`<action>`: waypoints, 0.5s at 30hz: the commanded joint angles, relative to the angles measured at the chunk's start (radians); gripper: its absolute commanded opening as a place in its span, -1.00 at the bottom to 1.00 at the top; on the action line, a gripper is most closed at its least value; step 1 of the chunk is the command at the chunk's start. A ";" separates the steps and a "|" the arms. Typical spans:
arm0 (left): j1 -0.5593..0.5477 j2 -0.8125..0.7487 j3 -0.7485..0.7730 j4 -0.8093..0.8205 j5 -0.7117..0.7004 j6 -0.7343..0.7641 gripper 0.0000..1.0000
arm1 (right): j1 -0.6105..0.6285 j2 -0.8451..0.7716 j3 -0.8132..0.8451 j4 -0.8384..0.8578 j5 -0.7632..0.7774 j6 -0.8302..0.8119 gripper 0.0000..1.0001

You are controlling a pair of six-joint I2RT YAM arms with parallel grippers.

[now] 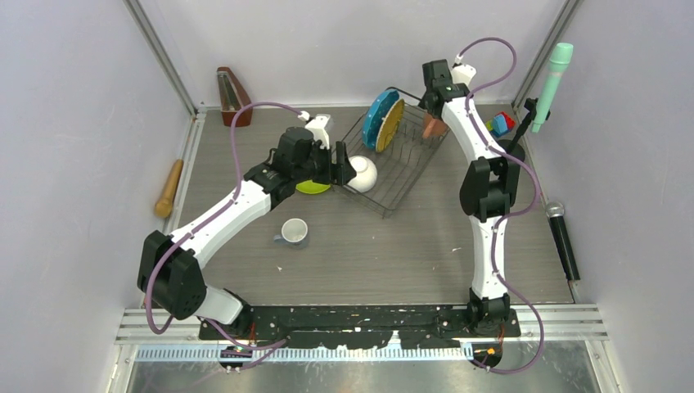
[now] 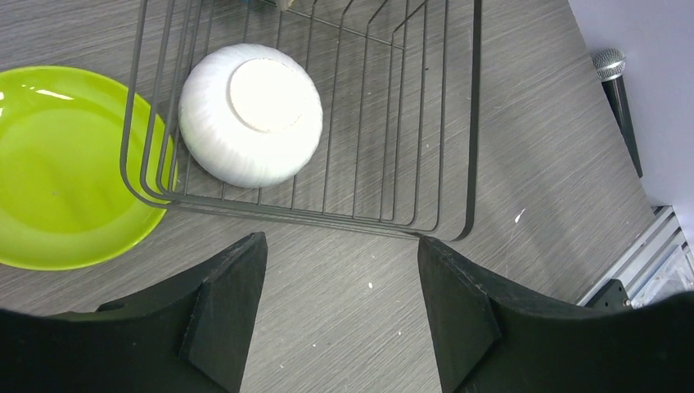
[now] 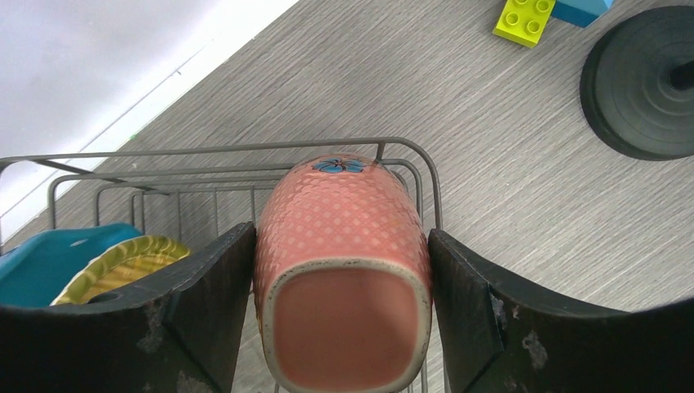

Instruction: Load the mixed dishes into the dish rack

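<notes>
The black wire dish rack stands at the table's back middle. In it a blue plate and an orange-yellow plate stand on edge. A white bowl lies upside down at the rack's near end. A lime-green plate lies flat on the table against the rack. A pale mug stands alone on the table. My left gripper is open and empty, just outside the rack. My right gripper is shut on the pink mug, held over the rack's far corner.
A wooden metronome stands at the back left and a wooden rolling pin lies at the left edge. A green microphone with a black round base, toy bricks and a black microphone occupy the right side.
</notes>
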 commanded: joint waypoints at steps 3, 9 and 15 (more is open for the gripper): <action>-0.004 -0.032 -0.010 0.021 0.023 0.017 0.40 | 0.015 -0.004 0.005 0.125 0.085 -0.056 -0.99; -0.004 -0.033 -0.014 0.020 0.023 0.020 0.40 | 0.020 0.005 -0.058 0.168 0.090 -0.147 -0.99; -0.004 -0.027 -0.016 0.015 0.027 0.020 0.40 | 0.023 0.019 -0.106 0.198 0.100 -0.151 -0.90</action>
